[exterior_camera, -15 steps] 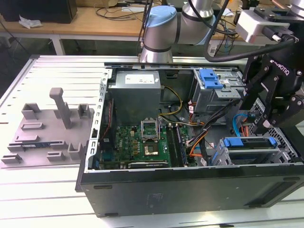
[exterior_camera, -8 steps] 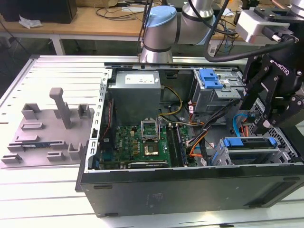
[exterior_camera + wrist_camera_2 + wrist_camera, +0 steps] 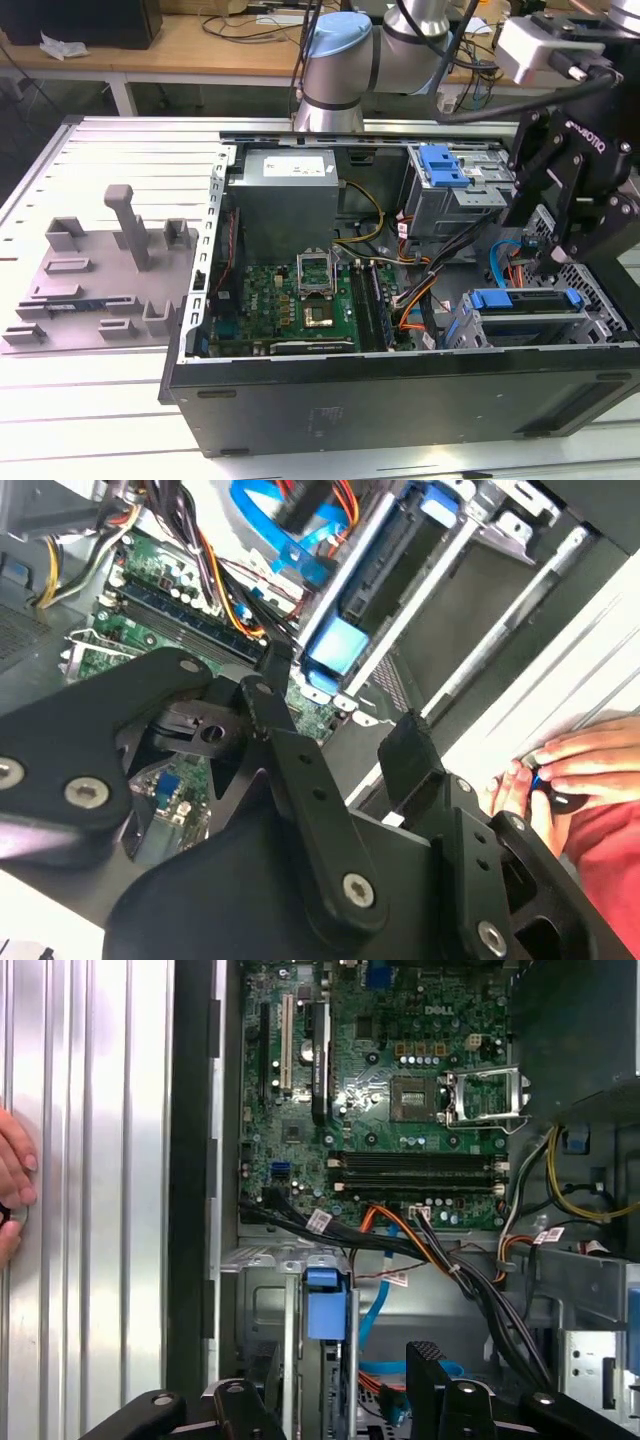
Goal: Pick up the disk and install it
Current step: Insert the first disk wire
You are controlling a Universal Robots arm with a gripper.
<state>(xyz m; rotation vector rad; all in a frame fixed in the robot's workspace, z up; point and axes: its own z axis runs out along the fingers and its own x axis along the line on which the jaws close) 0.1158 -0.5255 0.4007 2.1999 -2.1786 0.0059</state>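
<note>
The black gripper (image 3: 340, 708) stands wide open with nothing between its jaws. In the second wrist view its two fingers (image 3: 408, 750) are spread well apart, and the gap between them is bare. In the exterior view it hangs at the exterior view's right, low over the drive bay of the open computer case (image 3: 400, 400). It is just above the disk (image 3: 525, 300). Whether a fingertip touches the disk cannot be told.

The disk stands on edge in the bay at the lower right of the exterior view. Its blue frame shows along the top edge, with blue and orange cables (image 3: 505, 262) just beside it. The green motherboard (image 3: 300, 300) fills the case floor toward the exterior view's left, below the grey power supply box (image 3: 290, 190).

The case rests on a ribbed aluminium table (image 3: 110, 150). A grey plastic fixture (image 3: 100, 270) sits near the exterior view's left. The silver robot arm (image 3: 340, 70) rises behind the case. Wooden desks (image 3: 200, 45) with cables cross the upper part of the frame. A person's hand (image 3: 12, 1195) rests on the table beside the case.
</note>
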